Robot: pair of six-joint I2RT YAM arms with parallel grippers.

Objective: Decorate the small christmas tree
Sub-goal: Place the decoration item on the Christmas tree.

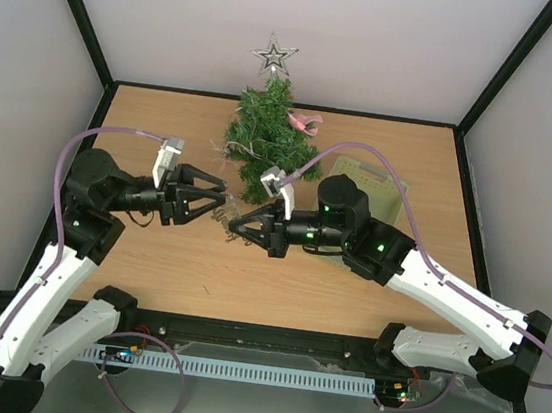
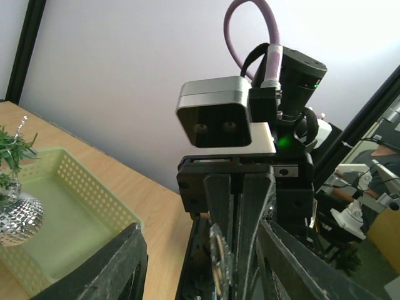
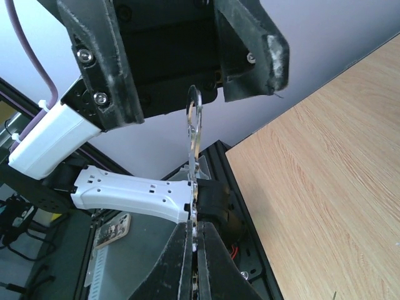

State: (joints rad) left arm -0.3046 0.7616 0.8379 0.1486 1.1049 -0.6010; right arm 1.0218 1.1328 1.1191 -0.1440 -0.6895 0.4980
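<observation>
The small christmas tree (image 1: 268,135) stands at the back centre, with a silver star (image 1: 273,56) on top and a pink ornament (image 1: 306,123) on its right side. My right gripper (image 3: 195,234) is shut on a flat silver glitter ornament (image 3: 194,144), seen edge-on and held in the air in front of the tree. My left gripper (image 1: 223,195) faces it, open. Its fingers (image 3: 94,56) stand wide on either side of the ornament's ring end without touching it. In the left wrist view the ornament (image 2: 220,250) sits between the right gripper's fingers.
A pale green basket (image 2: 62,206) lies on the table to the right of the tree, partly behind the right arm (image 1: 372,244). A mirrored silver ball (image 2: 19,217) hangs from a low branch (image 2: 12,150). Black frame posts and grey walls enclose the table.
</observation>
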